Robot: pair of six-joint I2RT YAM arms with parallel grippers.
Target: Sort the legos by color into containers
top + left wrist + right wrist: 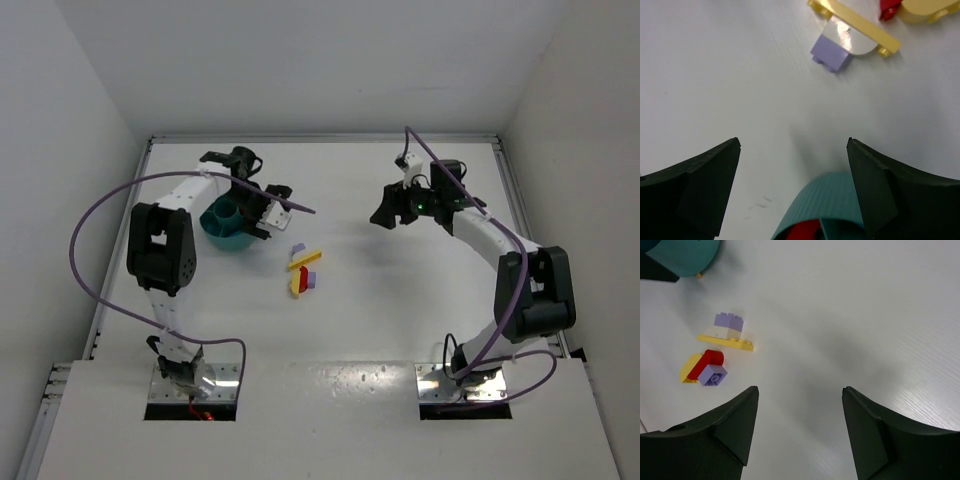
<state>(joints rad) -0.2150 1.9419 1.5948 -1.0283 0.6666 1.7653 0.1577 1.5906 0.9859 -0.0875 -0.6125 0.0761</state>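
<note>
Top: left gripper open and empty at the right rim of the teal bowl. Loose legos lie near, to its right. Right gripper open, well apart from them.
Left wrist: jaws wide, red brick inside bowl.
Right wrist: jaws apart, nothing between.

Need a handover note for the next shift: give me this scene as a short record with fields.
bowl: teal bowl, a red brick inside
loose legos: yellow bar, lilac block, red piece, rounded yellow piece, small lilac brick, clustered on the table
left gripper: open, empty, over the bowl's edge
right gripper: open, empty, apart from the cluster
</note>
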